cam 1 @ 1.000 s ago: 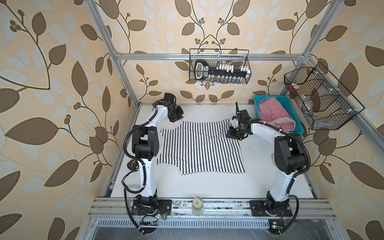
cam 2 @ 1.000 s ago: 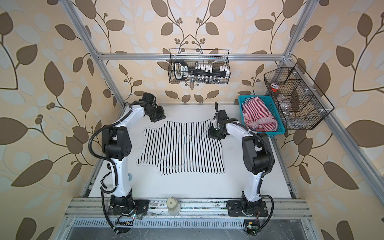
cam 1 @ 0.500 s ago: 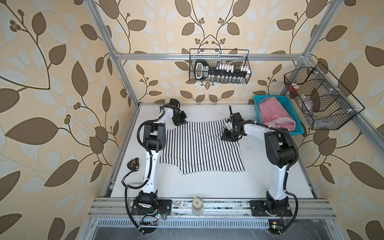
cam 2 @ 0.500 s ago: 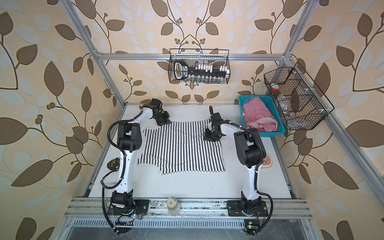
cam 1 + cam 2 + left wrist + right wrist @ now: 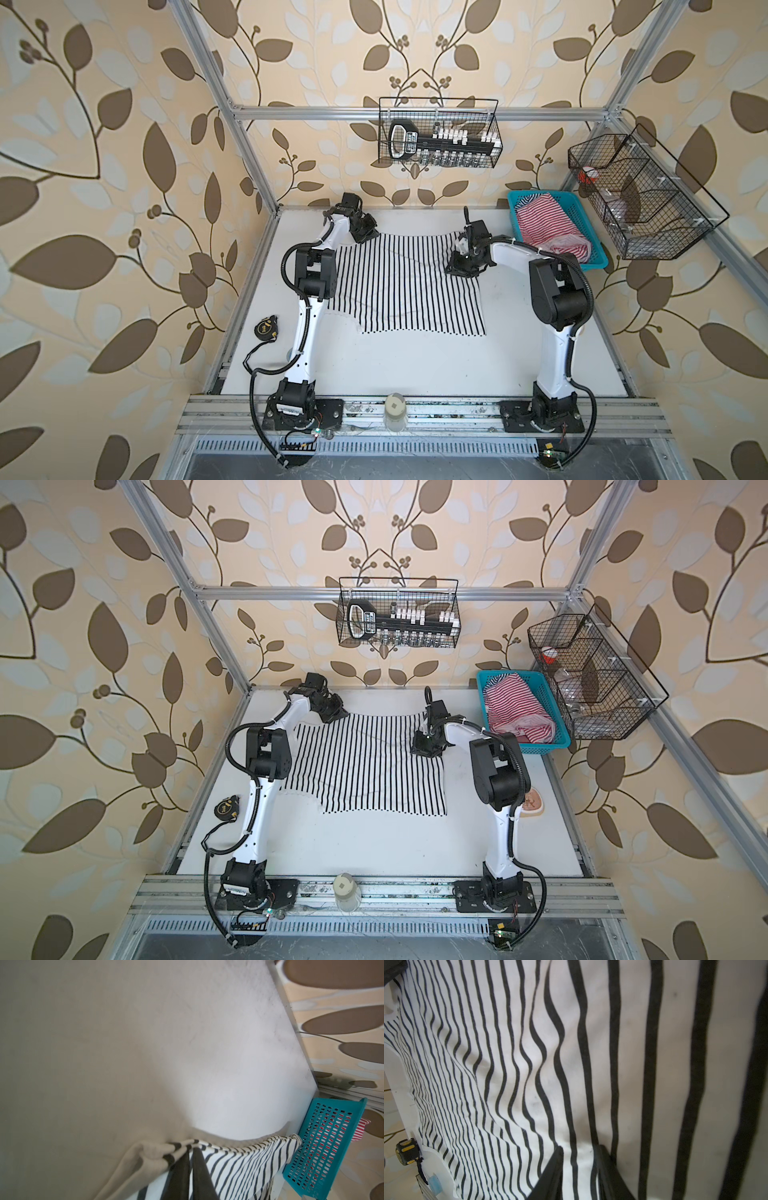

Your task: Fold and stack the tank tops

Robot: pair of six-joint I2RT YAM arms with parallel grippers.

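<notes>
The black-striped tank top [image 5: 407, 286] [image 5: 365, 766] lies spread flat on the white table. My left gripper [image 5: 368, 235] [image 5: 334, 715] is at its far left corner. In the left wrist view its jaws [image 5: 192, 1148] are pinched on a bunched, slightly raised hem of that top [image 5: 239, 1159]. My right gripper [image 5: 457, 266] [image 5: 422, 748] rests on the top's far right part. Its fingers [image 5: 580, 1147] stand apart with flat striped cloth [image 5: 529, 1053] between them, nothing gripped. The red-striped tank top [image 5: 540, 220] [image 5: 511, 706] lies crumpled in the teal basket [image 5: 598, 259] [image 5: 561, 739] [image 5: 324, 1147].
A tape measure [image 5: 264, 328] [image 5: 226, 808] [image 5: 405, 1150] sits at the table's left edge. Wire baskets hang on the back wall [image 5: 438, 133] and the right frame [image 5: 640, 195]. A small jar [image 5: 395, 409] stands on the front rail. A pinkish object [image 5: 532, 802] lies behind the right arm.
My left gripper has come down and right onto the top's far left corner. The right gripper has come down onto the cloth. Both elbows have swung inward.
</notes>
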